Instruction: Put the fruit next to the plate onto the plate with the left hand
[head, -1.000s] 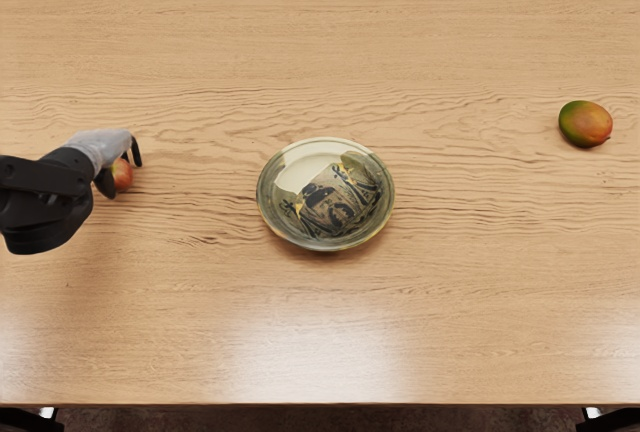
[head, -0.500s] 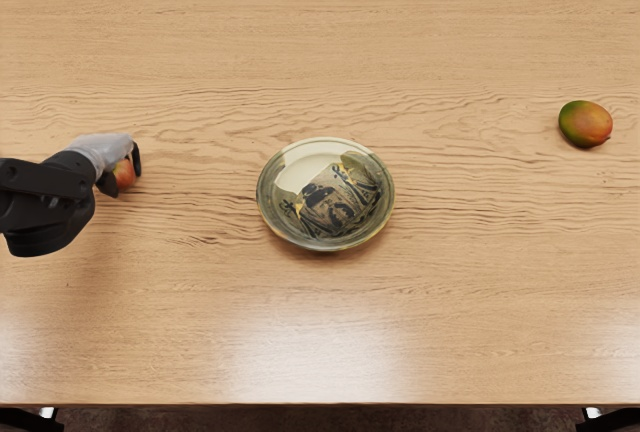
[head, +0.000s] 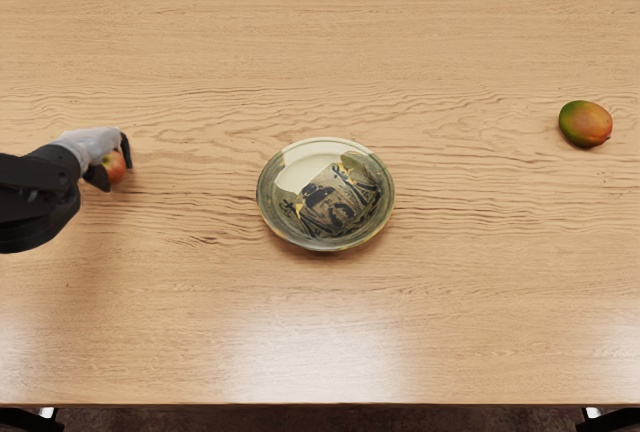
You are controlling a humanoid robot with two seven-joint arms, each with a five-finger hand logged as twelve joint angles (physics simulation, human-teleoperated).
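A glossy, round plate (head: 264,188) with a greenish rim and a dark mirrored pattern in its middle sits on a pale wooden counter (head: 320,332). Far to the left of the plate, well apart from it, the robot's left hand (head: 92,144) comes in from the left edge on a thick black arm. The hand is light grey with dark fingertips, and its fingers are curled around a small fruit (head: 115,166), gripping it from above and from the sides. The small fruit is rounded and orange-red, with a paler yellowish patch. Only part of it shows, on the side facing the plate, between the fingers. It is a little farther from the viewer than the plate's centre, and it is not possible to tell whether it rests on the counter or is raised just above it. Far to the right of the plate, also well apart, a larger mango (head: 585,123) lies alone on the counter, green blending into orange-red.
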